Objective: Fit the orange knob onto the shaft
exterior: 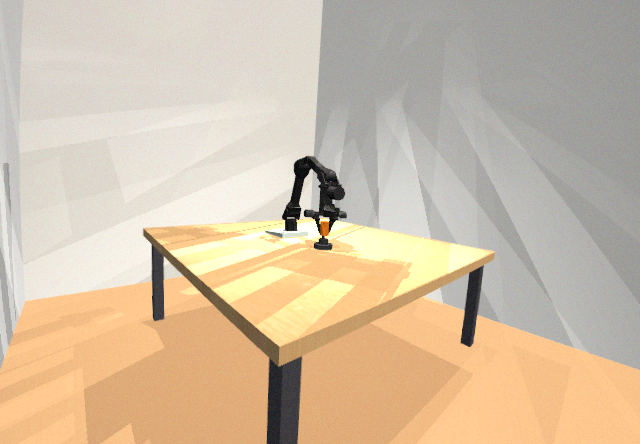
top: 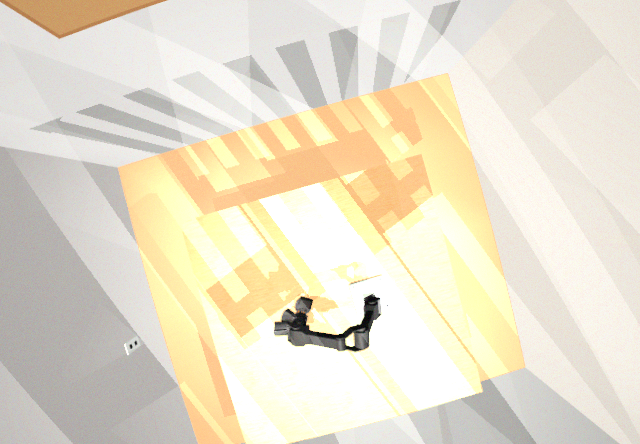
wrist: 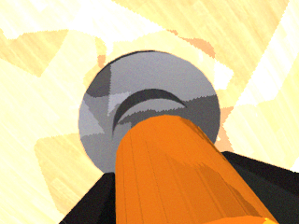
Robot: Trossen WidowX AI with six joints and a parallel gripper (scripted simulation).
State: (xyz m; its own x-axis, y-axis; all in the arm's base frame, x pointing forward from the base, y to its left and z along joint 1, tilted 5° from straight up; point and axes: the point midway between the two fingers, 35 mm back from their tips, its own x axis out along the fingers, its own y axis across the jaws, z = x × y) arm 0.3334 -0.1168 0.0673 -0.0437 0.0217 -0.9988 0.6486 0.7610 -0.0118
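The orange knob [exterior: 324, 228] [wrist: 173, 163] is upright between the fingers of my gripper [exterior: 324, 229] [wrist: 167, 173], which is shut on it. The knob is above the round dark pedestal [exterior: 323, 246] [wrist: 149, 70]. In the exterior view a short dark piece shows between the knob's lower end and the pedestal's wide disc, so the knob is not down on that disc. In the wrist view a raised round step shows just beyond the knob's lower end. The knob hides the shaft's top and flat side; I cannot tell how far the shaft is inside the hole.
The arm's base stands on the wooden table [exterior: 330, 279] beside a pale flat plate [exterior: 286, 233], behind the pedestal in the exterior view. The black arm [top: 320, 340] [exterior: 310, 162] arches over from its base to the pedestal. Strong light and shadow patches cross the table.
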